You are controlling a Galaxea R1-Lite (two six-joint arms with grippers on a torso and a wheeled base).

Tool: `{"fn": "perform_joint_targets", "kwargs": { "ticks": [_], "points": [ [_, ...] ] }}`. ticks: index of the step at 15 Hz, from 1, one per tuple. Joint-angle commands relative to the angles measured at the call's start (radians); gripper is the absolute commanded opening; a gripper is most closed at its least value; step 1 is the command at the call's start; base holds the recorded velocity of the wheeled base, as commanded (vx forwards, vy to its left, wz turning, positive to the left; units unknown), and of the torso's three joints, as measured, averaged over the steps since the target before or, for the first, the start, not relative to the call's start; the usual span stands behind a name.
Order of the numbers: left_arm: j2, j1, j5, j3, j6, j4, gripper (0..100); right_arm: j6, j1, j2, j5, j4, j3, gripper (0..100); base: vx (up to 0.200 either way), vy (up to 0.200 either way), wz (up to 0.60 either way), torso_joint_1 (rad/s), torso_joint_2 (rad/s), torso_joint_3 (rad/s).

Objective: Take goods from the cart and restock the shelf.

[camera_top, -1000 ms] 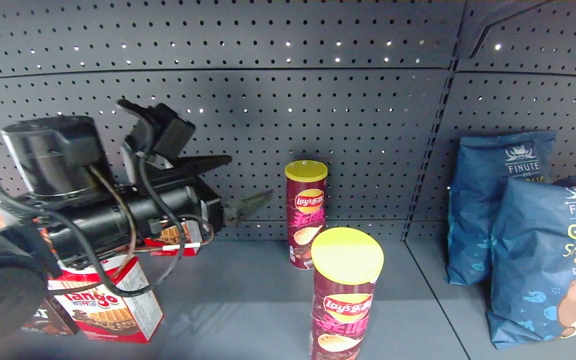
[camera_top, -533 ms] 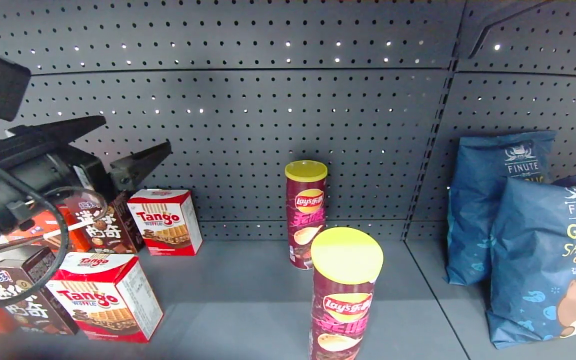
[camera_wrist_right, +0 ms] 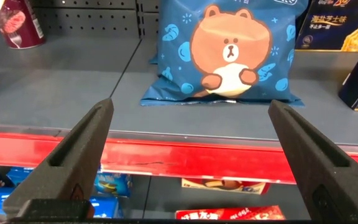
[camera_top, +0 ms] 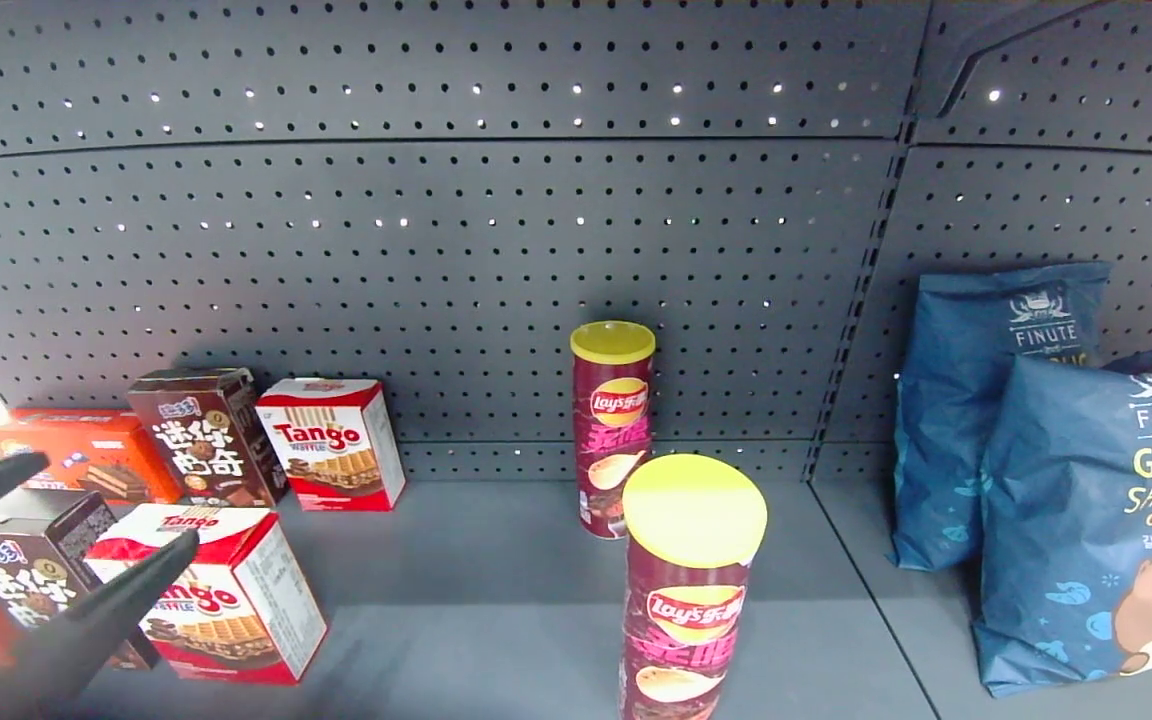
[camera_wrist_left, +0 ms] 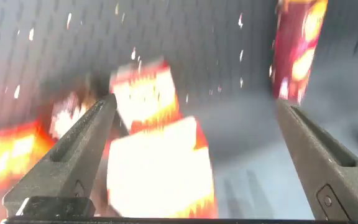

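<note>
On the grey shelf point(camera_top: 496, 590) two red-and-white wafer boxes stand at the left, one in front point(camera_top: 236, 600) and one behind point(camera_top: 336, 440). Dark chocolate boxes point(camera_top: 201, 430) and an orange box point(camera_top: 76, 465) sit beside them. Two maroon chip cans with yellow lids stand mid-shelf, near point(camera_top: 691, 590) and far point(camera_top: 613, 420). My left gripper point(camera_top: 121, 497) is open and empty at the lower left, in front of the front boxes. Its own view point(camera_wrist_left: 196, 102) shows a blurred wafer box point(camera_wrist_left: 160, 168) ahead. My right gripper point(camera_wrist_right: 191, 104) is open and empty before the shelf's red edge point(camera_wrist_right: 166, 158).
Blue snack bags point(camera_top: 1096, 500) lean at the right. One bear-printed bag point(camera_wrist_right: 229, 50) lies ahead of the right gripper. A perforated back panel point(camera_top: 536, 230) closes the shelf. More boxes sit on the lower shelf point(camera_wrist_right: 222, 186).
The left arm has pulled back from the shelf's left-middle to the lower left corner of the head view, uncovering the boxes. Its fingers stayed open and empty.
</note>
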Motion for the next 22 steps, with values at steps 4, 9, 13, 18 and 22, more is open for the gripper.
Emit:
{"fn": "perform_joint_targets", "kwargs": {
  "ticks": [4,9,13,18,22],
  "points": [
    [-0.307,0.01,0.065,-0.047,0.001,0.336,100,0.045,-0.008,0.048,-0.063,-0.002,-0.034,100,0.0,0.0,0.0,0.0,0.0,0.0],
    [-0.251,0.007,0.071,-0.088,0.001,0.343,100,-0.047,0.091,0.499,0.245,0.021,-0.486,100,0.0,0.0,0.0,0.0,0.0,0.0],
    [-0.223,0.006,0.067,-0.106,0.049,0.341,100,-0.201,0.265,0.698,0.306,0.02,-0.407,100,0.0,0.0,0.0,0.0,0.0,0.0],
    [-0.208,0.003,0.068,-0.082,0.047,0.336,100,-0.142,0.483,1.006,0.15,-0.146,-0.357,100,0.0,0.0,0.0,0.0,0.0,0.0],
    [-0.208,0.003,0.068,-0.073,0.024,0.336,100,-0.138,0.56,1.091,0.116,-0.15,-0.394,100,0.0,0.0,0.0,0.0,0.0,0.0]
  ]
}}
